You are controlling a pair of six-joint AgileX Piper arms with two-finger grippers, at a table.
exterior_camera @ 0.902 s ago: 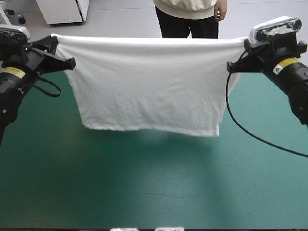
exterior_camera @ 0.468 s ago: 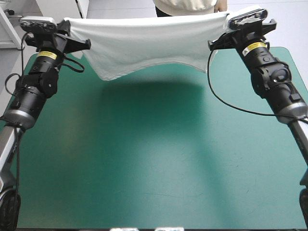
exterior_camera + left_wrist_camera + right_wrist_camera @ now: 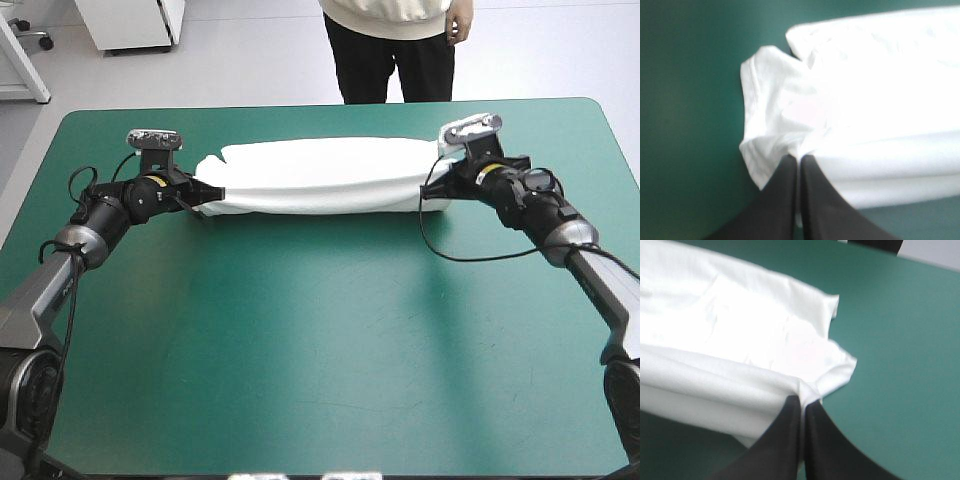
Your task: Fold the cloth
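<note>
Teal-green cover shows over most of the table [image 3: 320, 350]. The T-shirt [image 3: 320, 178] is now coming down on the table's far half as a long white band running left to right. Just before, it hung in the air, stretched between the raised arms with its hem clear of the table.

The arms have come down and forward, and the cloth is still being lowered. Both wrist views show the band's near edge held up off the table with more cloth beyond it. I judge the T-shirt to be still unfolded, with all the folds yet to do.

The left gripper [image 3: 203, 197] sits low at the band's left end and the right gripper [image 3: 430, 192] at its right end. Both are clenched on the T-shirt. The left fingers [image 3: 782, 200] meet in a pointed arch with white cloth pinched at their tips, and the right fingers [image 3: 785, 440] do the same.

A small flap, perhaps a sleeve, sticks out past the left tips toward the table's left edge. A corner pokes out beside the right tips. The next move likely calls for letting go without dragging the cloth askew.
</note>
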